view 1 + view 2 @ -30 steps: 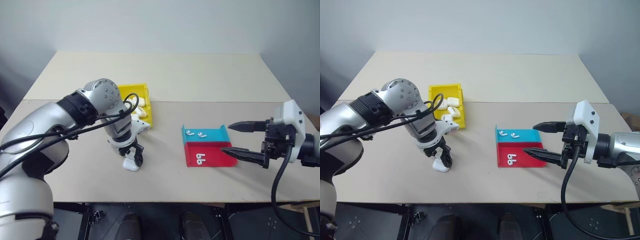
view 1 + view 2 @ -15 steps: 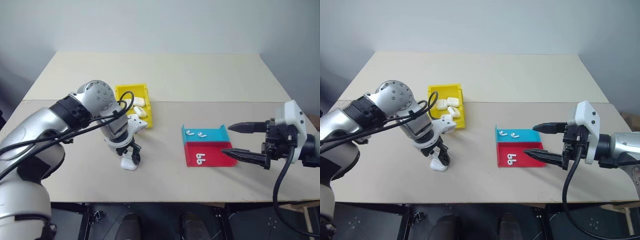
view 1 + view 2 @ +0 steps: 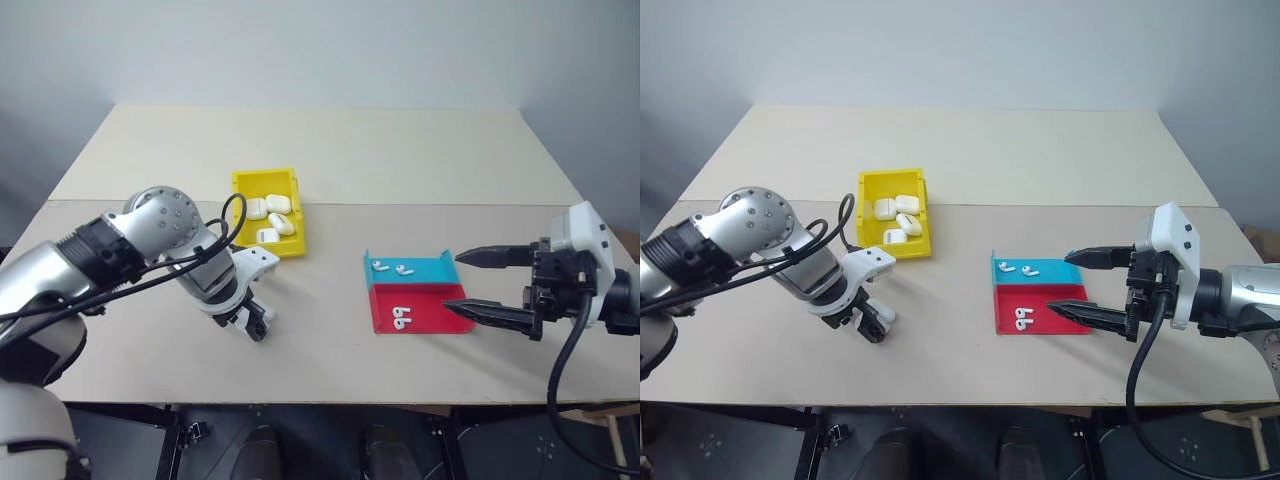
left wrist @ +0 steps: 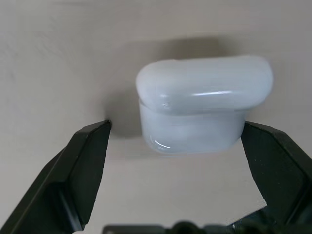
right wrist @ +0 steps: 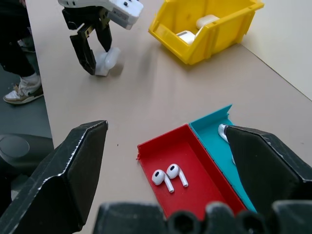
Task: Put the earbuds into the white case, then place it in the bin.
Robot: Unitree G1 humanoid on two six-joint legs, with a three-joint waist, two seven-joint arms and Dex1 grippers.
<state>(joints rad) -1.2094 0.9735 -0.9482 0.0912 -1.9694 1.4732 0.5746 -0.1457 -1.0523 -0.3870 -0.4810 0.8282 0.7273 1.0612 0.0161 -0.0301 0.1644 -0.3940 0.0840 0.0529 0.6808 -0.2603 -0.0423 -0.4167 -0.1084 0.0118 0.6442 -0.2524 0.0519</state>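
The white case [image 4: 202, 109] sits on the table with its lid shut, between the spread fingers of my open left gripper [image 3: 255, 322]. One finger is close against the case and the other stands apart from it. The right wrist view shows the same case [image 5: 109, 58] and left gripper [image 5: 97, 61]. Two earbuds [image 3: 400, 318] lie in the red half of a tray, and two more earbuds [image 3: 392, 267] lie in its blue half. My right gripper [image 3: 455, 280] hangs open at the tray's right edge. The yellow bin [image 3: 265, 174] stands behind the left gripper.
The blue-and-red tray [image 3: 435, 300] lies right of centre on the beige table. Several white cases [image 3: 270, 212] lie inside the bin. Bare table stretches between the bin and the tray and across the far half. The front table edge runs close below both grippers.
My left arm has swung out to the left and sunk lower, uncovering the bin. Its gripper stays around the case on the table. The right arm has kept still.
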